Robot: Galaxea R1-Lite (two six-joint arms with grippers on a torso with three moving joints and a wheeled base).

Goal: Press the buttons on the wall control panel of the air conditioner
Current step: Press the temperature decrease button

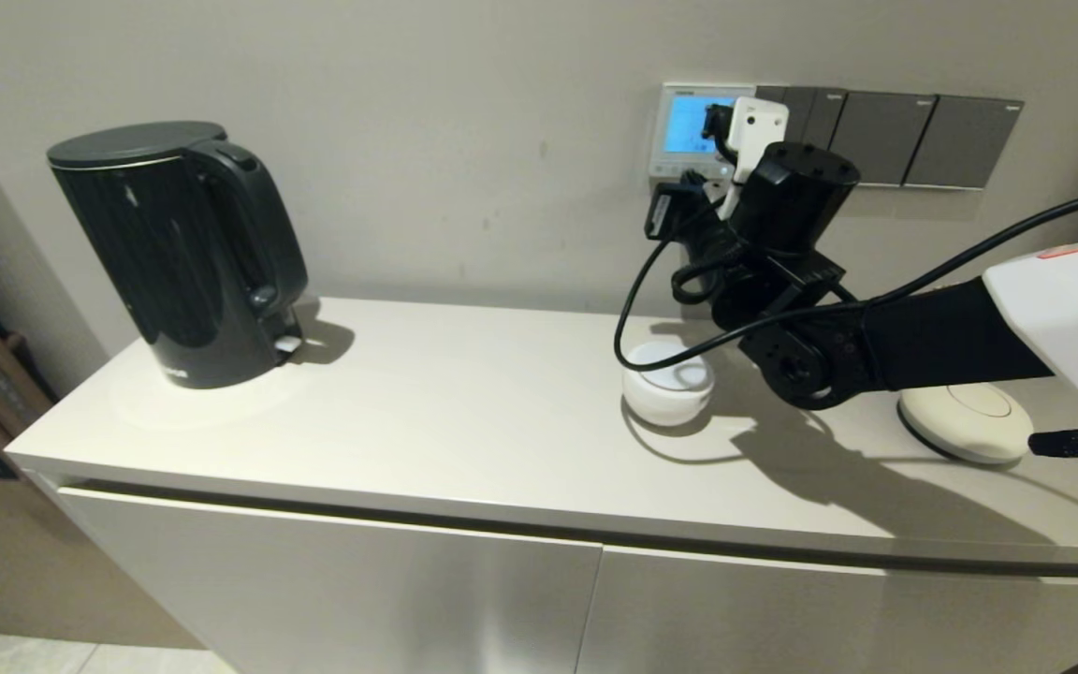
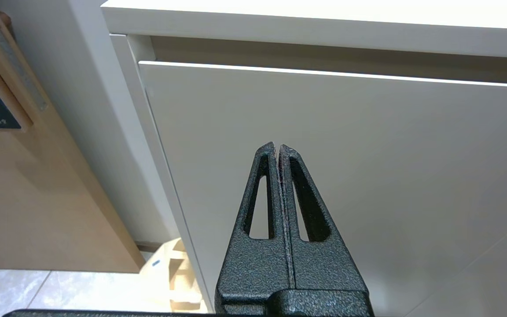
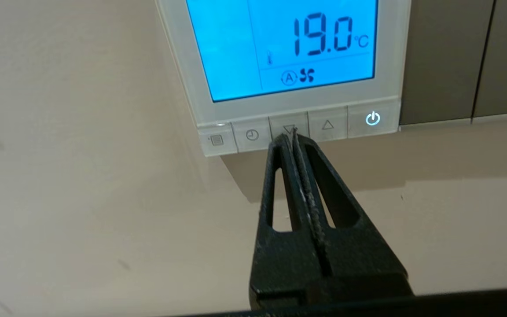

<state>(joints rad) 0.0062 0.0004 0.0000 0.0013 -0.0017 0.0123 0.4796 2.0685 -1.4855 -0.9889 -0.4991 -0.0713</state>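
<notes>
- A white cabinet top (image 1: 464, 402) stands against a beige wall (image 1: 464, 140); under it are flat white doors (image 1: 333, 590).
- On the cabinet top there is a black electric kettle (image 1: 179, 253) at the left, a small white round bowl-like thing (image 1: 668, 384) near the middle, and a flat white disc (image 1: 965, 423) at the right.
- The air conditioner's wall control panel (image 3: 295, 66) is fixed on the wall above the cabinet, just beside a row of dark grey switch plates (image 1: 913, 139). Its screen (image 3: 280, 44) glows blue and shows 19.0 °C with a fan sign.
- The buttons (image 3: 297, 130) make a row along the lower edge of the panel; the one at the end nearest the switch plates has a lit power sign.
- The right gripper (image 3: 292, 133) is raised to the panel, its fingers pressed together with nothing between them, and its tip is on the down-arrow button.
- The left gripper (image 2: 277, 147) hangs low in front of the cabinet door, fingers also closed together and empty.
</notes>
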